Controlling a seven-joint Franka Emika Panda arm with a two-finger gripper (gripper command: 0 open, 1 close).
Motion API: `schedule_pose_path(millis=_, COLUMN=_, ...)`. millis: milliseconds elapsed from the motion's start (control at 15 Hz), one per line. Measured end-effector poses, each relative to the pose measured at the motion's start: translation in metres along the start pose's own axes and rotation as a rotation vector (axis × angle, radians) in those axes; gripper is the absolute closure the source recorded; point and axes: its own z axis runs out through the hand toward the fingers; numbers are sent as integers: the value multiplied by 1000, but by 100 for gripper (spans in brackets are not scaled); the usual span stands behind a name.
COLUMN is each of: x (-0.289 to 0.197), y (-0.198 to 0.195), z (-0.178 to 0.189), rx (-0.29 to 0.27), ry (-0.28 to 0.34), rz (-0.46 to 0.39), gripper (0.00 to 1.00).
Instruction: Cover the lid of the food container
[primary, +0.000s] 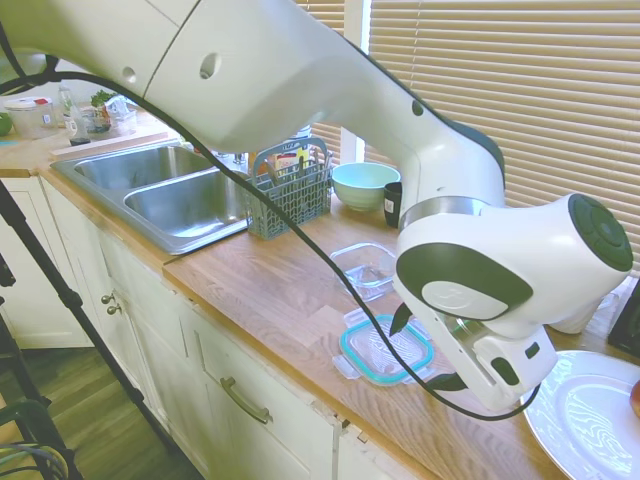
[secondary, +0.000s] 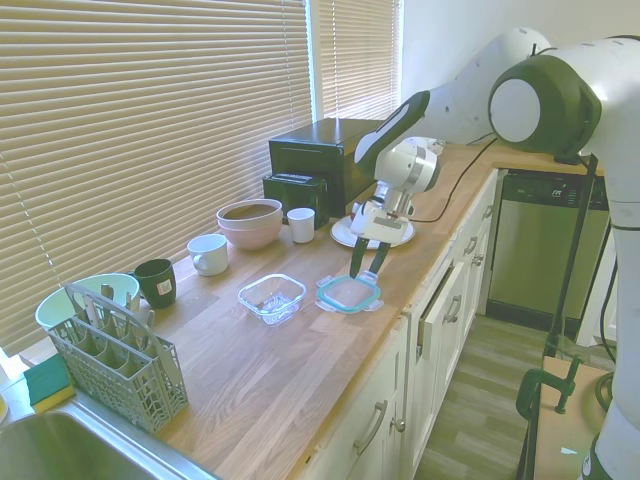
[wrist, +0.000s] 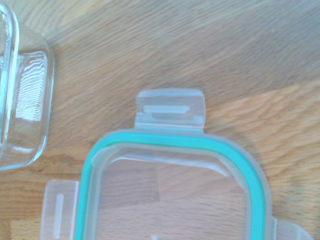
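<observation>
Gripper (secondary: 363, 258) hangs just above the lid (secondary: 349, 293), its 2 dark fingers (secondary: 356, 260) spread apart and empty. That lid lies flat on the wooden counter (secondary: 280, 370), just beside the food container (secondary: 271, 297). To lift it cleanly, I would straddle 1 teal edge, avoiding the floppy snap flaps (wrist: 171, 108).
</observation>
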Motion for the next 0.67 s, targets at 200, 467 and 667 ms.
schedule_pose_path(millis=200, x=-1, y=-3, z=2, rx=0, ry=-7, rz=1, gripper=0)
schedule_pose_path(millis=467, x=-1, y=-4, z=3, rx=-1, ry=-8, rz=11, gripper=0)
schedule_pose_path(millis=667, x=-2, y=-3, z=4, rx=-1, ry=-9, rz=12, gripper=100)
